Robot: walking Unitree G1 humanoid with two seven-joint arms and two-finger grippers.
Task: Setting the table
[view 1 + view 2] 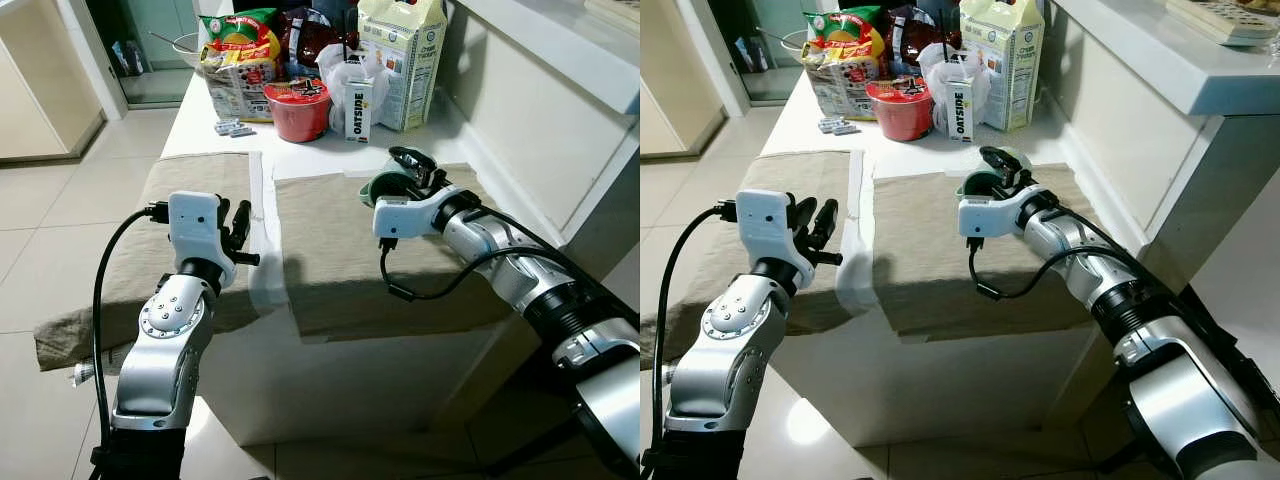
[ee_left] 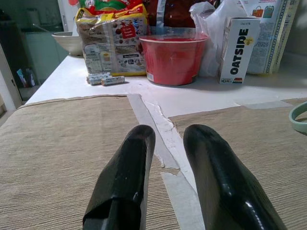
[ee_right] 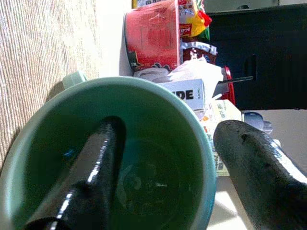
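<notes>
The green mug (image 3: 144,158) sits on the right-hand woven beige placemat (image 1: 330,250), toward that mat's far right corner, with its small handle pointing away from the arm. The right tool (image 1: 410,165) is open astride the mug's rim: one black finger (image 3: 91,167) is inside the glossy bowl and the other lies outside the wall. A second beige placemat (image 1: 190,180) of the same ribbed cloth lies to the left; a strip of bare white bench (image 1: 262,200) separates the two. The left tool (image 2: 168,167) hovers low over that strip near the bench's front edge, its two rounded black fingers parted and holding nothing. Beyond the mats, at the far end of the bench, stand a red round tub (image 1: 297,108), a small Oatside carton (image 1: 358,110), a tall milk carton (image 1: 402,60), a white plastic bag (image 1: 340,70) and a colourful snack bag (image 1: 240,60), clustered closely together. A white wall ledge (image 1: 540,60) borders the bench on the right.
</notes>
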